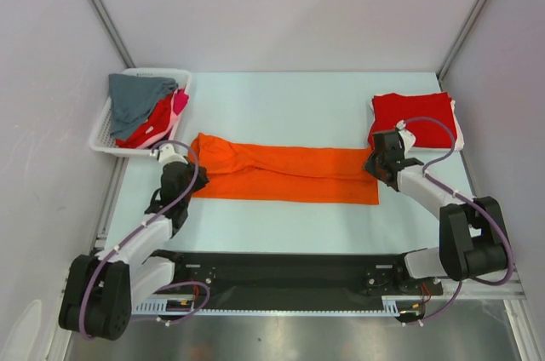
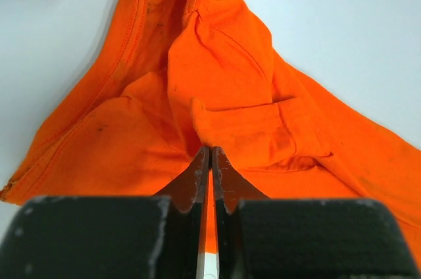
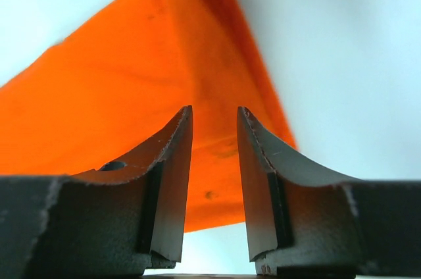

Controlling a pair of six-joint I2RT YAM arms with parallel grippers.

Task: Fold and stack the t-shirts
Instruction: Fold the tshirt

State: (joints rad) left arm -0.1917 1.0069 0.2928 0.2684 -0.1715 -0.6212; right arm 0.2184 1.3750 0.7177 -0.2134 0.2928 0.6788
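Note:
The bright orange t-shirt (image 1: 285, 174) lies folded into a long strip across the middle of the table. My left gripper (image 1: 194, 170) is at its left end. In the left wrist view the gripper (image 2: 210, 151) is shut, pinching a bunched fold of the orange t-shirt (image 2: 243, 95). My right gripper (image 1: 375, 165) is at the strip's right end. In the right wrist view it (image 3: 214, 111) is open and empty, just over the orange t-shirt's corner (image 3: 131, 81). A folded red t-shirt (image 1: 413, 117) lies at the back right.
A white mesh basket (image 1: 100, 138) stands at the back left, holding a grey tee (image 1: 136, 97), a red tee (image 1: 157, 123) and a pink tee (image 1: 180, 103). Frame posts and walls close in the table's sides. A black rail (image 1: 281, 280) runs along the near edge.

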